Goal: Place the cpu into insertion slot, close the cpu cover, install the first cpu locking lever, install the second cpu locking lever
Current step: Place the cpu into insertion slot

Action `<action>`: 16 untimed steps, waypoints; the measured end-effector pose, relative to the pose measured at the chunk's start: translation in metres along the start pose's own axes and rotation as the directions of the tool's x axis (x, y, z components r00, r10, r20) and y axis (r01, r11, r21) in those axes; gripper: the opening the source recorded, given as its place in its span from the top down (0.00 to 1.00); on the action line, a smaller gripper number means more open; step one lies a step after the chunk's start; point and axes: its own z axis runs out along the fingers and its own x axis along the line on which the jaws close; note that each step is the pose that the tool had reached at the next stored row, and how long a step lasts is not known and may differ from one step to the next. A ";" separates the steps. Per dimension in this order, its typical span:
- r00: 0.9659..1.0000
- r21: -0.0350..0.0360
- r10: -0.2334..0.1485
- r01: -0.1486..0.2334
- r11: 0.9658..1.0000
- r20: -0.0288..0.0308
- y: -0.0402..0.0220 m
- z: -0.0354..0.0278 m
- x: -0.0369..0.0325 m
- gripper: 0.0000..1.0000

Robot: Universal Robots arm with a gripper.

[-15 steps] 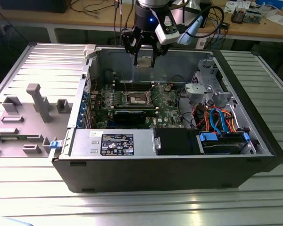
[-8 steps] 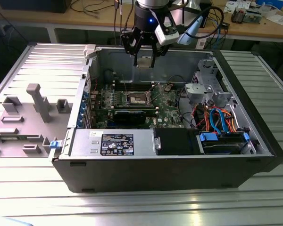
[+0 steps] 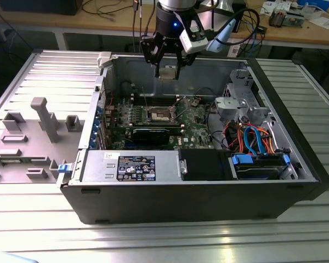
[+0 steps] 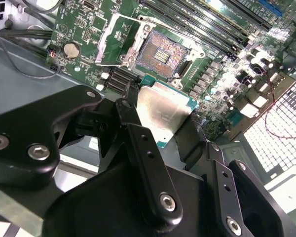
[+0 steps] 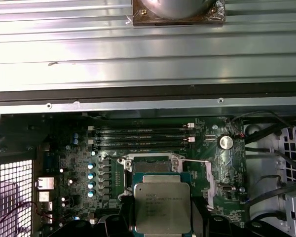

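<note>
My gripper [image 3: 168, 70] is shut on the cpu [image 3: 167, 73], a flat square chip with a silvery top, and holds it in the air above the open computer case. In the second wrist view the cpu [image 4: 160, 116] sits between the two black fingers [image 4: 127, 109], just short of the insertion slot [image 4: 160, 52], which lies open with its dark contact field bare. The cpu cover [image 4: 113, 39] is swung back beside the slot. In the first wrist view the cpu [image 5: 162, 207] hides most of the insertion slot [image 5: 150, 165]; a thin locking lever [image 5: 195, 161] sticks out beside it.
Long memory slots [image 5: 143, 138] run beside the socket. A long black card [image 3: 151, 133], the power supply [image 3: 131, 166], a drive cage [image 3: 238, 107] and coloured cables [image 3: 252, 137] fill the case. The grey fixture with raised holders lies at the exterior view's left.
</note>
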 end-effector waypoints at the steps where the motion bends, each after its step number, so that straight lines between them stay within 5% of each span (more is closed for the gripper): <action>1: 1.000 0.000 0.000 0.000 1.000 0.000 0.0000 0.0003 0.0001 0.45; 16: 1.000 0.000 0.000 0.000 1.000 0.000 -0.0002 0.0038 0.0005 0.45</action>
